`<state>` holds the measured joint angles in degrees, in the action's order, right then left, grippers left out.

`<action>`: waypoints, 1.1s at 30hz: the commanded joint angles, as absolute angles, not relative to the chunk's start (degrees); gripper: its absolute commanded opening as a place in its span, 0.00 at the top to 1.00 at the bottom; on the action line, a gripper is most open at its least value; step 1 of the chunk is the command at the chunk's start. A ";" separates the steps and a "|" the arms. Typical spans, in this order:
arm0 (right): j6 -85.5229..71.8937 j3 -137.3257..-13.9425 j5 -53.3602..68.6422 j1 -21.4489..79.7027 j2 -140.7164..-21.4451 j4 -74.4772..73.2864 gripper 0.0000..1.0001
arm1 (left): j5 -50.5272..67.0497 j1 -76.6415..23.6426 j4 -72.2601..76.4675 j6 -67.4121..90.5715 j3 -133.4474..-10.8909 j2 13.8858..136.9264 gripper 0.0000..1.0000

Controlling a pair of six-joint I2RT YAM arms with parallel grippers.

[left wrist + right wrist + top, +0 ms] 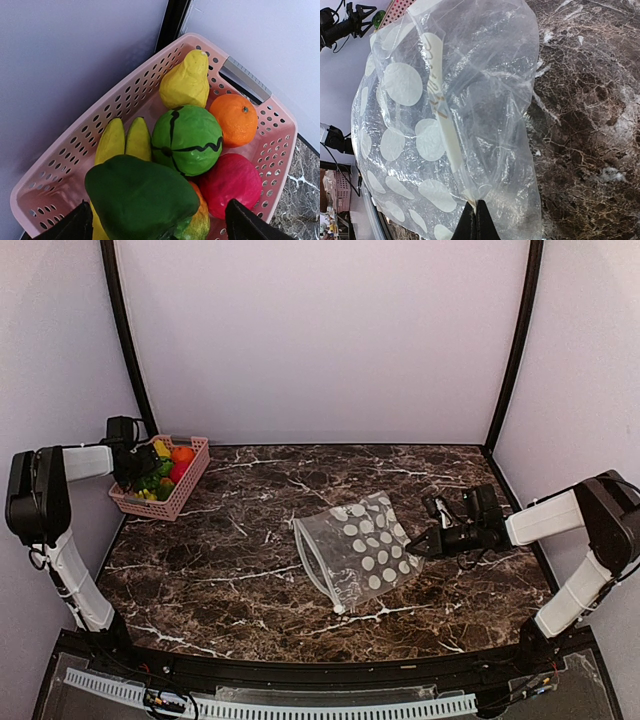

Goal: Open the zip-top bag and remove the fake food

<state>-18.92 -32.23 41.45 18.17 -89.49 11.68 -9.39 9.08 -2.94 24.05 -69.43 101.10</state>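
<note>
The zip-top bag [360, 545] lies flat in the middle of the table, clear with pale round dots, and looks empty. My right gripper [420, 546] is shut on the bag's right edge; in the right wrist view the closed fingertips [476, 216] pinch the plastic [445, 125] by its white strip. The fake food [165, 468] sits in the pink basket [188, 490] at the far left. My left gripper [135, 465] hovers over it, open [160, 225]. Below it are a dark green piece [140, 195], a green ball [187, 140], a magenta ball [232, 182], an orange [232, 119], a yellow pear [186, 82] and a banana [122, 142].
The basket's slotted rim [75, 135] stands against the left wall, with a grey handle [245, 80] on its far side. The dark marble table [250, 540] spreads around the bag. Black frame posts [125, 335] rise at the back corners.
</note>
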 commanded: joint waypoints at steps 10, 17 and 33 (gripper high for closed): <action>-19.50 -32.98 41.70 21.69 -89.64 13.58 1.00 | -7.69 6.25 -6.88 20.49 -70.28 91.52 0.01; -22.69 -34.47 40.03 26.06 -90.08 15.31 1.00 | -6.67 -2.16 -11.88 17.18 -71.02 88.14 0.01; -24.10 -35.28 36.61 32.52 -88.48 14.38 0.62 | -7.55 -30.31 -14.01 11.27 -64.45 87.37 0.01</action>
<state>-25.41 -33.89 38.11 32.01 -89.91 15.55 -7.33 -25.85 -12.56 13.61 -67.90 89.17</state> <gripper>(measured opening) 0.298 0.989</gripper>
